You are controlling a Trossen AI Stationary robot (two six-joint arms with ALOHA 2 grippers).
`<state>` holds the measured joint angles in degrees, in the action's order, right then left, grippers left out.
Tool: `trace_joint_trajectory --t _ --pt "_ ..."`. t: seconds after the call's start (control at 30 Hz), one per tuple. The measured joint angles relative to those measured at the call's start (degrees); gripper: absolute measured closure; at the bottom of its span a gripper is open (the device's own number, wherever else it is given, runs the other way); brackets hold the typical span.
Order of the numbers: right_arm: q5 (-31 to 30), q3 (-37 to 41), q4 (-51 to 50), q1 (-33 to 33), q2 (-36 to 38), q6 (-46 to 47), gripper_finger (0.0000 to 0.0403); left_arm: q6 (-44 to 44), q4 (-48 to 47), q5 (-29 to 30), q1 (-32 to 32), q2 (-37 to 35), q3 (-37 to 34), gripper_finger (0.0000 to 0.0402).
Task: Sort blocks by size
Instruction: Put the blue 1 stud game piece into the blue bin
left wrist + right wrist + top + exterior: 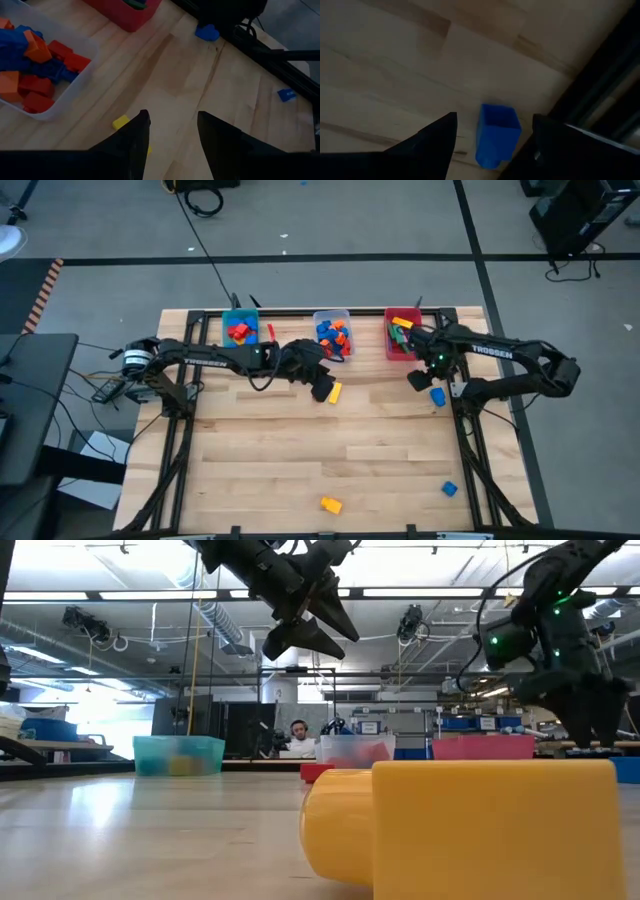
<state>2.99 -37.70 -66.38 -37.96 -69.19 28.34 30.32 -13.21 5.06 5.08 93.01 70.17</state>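
At the right of the high view, the right gripper (424, 380) has its fingers spread above a blue block (496, 132) on the table (260, 460), without pinching it. The left gripper (322, 388), near the center, is spread and holds nothing, just beside a yellow block (335, 391). 2 more blocks lie apart along the bottom.

3 bins sit in a row along the table's (270, 440) far edge: left bin (240, 328), middle bin (333, 333), right bin (401, 335), each w/ blocks inside. Left gripper (322, 387) hangs just before the middle bin, w/ one block (334, 391) beside it; right gripper (425, 380) is before the right bin, over another block (438, 395). 2 more blocks lie near the front edge: one at centre (331, 504), one to the right (449, 489).
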Motion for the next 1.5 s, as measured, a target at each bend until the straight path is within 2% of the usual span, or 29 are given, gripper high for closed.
trace_joint_trajectory --t 0.27,0.6,0.77,0.9,0.97,1.2,1.33,1.5 --pt "-0.8 3.2 3.8 0.8 -3.6 -0.7 0.0119 1.6 0.0 0.9 -0.3 0.0 0.0 0.0227" --pt "1.1 3.5 3.8 2.2 -13.1 -1.9 0.0147 3.3 0.0 0.9 -0.4 0.0 0.0 0.0227" --pt "2.0 3.2 3.6 4.0 -17.7 -1.6 0.0182 3.3 0.0 0.9 -0.9 0.0 0.0 0.0227" --pt "2.4 2.8 4.3 5.3 -18.3 -1.6 0.0243 3.3 0.0 1.8 -1.2 0.0 0.0 0.0227" --pt "2.9 2.4 4.4 6.0 -17.4 -2.2 0.0261 3.3 0.0 2.1 -1.1 0.0 0.0 0.0227" --pt "7.8 -1.9 10.2 10.1 -6.8 0.5 0.0261 2.8 0.0 2.3 -1.1 0.0 0.0 0.0227" --pt "9.1 -4.0 20.9 13.2 1.7 4.3 0.0261 1.5 0.0 2.4 -1.1 0.0 0.0 0.0227" --pt "9.1 -4.3 40.7 15.8 9.1 9.3 0.0261 1.3 2.3 2.4 -1.1 0.0 0.0 0.0227"
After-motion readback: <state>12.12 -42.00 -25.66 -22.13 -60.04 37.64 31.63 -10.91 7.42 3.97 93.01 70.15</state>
